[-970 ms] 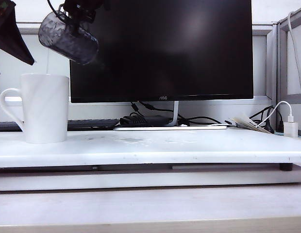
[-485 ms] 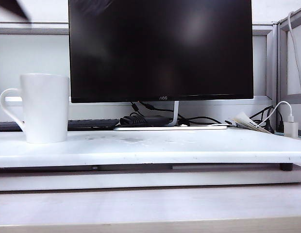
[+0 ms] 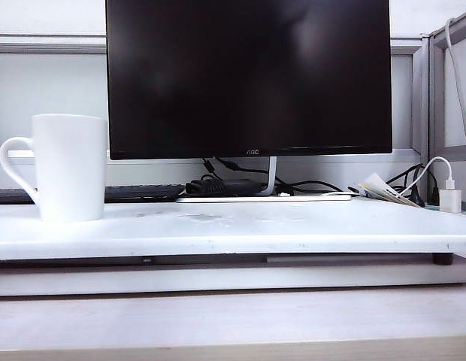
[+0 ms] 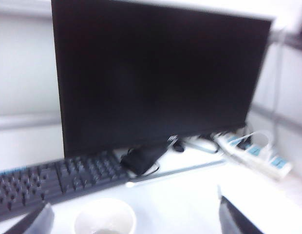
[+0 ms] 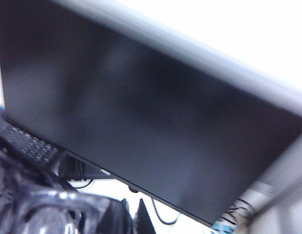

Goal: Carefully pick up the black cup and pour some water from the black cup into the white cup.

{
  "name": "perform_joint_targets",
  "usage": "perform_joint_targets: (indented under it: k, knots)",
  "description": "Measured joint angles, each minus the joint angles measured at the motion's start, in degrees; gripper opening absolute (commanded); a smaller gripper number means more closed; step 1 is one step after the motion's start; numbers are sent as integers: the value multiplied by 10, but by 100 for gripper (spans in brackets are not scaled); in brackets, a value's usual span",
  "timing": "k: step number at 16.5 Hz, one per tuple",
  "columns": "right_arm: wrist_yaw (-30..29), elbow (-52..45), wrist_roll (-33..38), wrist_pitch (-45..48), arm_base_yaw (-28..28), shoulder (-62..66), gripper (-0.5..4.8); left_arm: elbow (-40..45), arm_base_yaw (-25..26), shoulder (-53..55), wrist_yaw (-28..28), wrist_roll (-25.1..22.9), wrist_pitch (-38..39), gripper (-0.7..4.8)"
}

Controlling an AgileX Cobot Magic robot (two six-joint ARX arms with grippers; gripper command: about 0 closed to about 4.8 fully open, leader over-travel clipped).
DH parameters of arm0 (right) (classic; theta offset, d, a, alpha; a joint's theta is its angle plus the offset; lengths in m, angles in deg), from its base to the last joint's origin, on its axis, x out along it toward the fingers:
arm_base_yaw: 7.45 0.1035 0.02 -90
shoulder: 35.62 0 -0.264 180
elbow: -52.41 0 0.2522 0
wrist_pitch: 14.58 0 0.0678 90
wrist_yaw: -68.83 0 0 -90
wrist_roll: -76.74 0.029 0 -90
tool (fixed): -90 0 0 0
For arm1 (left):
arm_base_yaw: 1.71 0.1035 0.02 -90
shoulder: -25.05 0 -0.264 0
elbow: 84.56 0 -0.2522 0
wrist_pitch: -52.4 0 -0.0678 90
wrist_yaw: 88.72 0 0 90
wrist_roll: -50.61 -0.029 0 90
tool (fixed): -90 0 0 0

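Observation:
The tall white cup (image 3: 68,167) stands upright at the left of the white table (image 3: 240,229), handle to the left. Neither arm shows in the exterior view. In the left wrist view the white cup (image 4: 104,220) lies below my left gripper (image 4: 134,222), whose fingers (image 4: 38,222) stand wide apart and open, with nothing between them. In the blurred right wrist view the black cup (image 5: 39,209), dark bumpy glass, sits right against my right gripper (image 5: 134,218), which is shut on it with its fingertips nearly together. The water cannot be made out.
A large black monitor (image 3: 248,75) stands behind the table's middle, with a keyboard (image 3: 143,192) and cables at its foot. A white charger (image 3: 449,199) and a power strip (image 4: 258,157) lie at the right. A partition wall closes the back.
The right gripper, which held the black cup tilted above the white cup, has lifted out of the exterior view with it. The left arm's dark tip has also left the upper left corner.

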Motion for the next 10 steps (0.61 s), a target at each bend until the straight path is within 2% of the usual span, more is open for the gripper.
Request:
perform_joint_targets:
  k: [2,3,5,7,9,10]
  knots:
    - [0,-55,26,-6,0,-90,-6,0,0,-27,0,0,33,479]
    - [0,-119,46,0,0,-143,-6,0,0,-38,0,0,66,479]
    - [5,-361,89,66,-1,-302,-6,11,0,-52,13,0,97,479]
    - [13,-558,128,213,-1,-401,-6,14,0,-50,16,0,101,479]
    - [17,-701,140,335,-4,-375,-6,13,0,-50,17,-3,93,479]
    - [12,-714,147,343,-10,-335,-6,13,0,-50,17,-7,92,479]
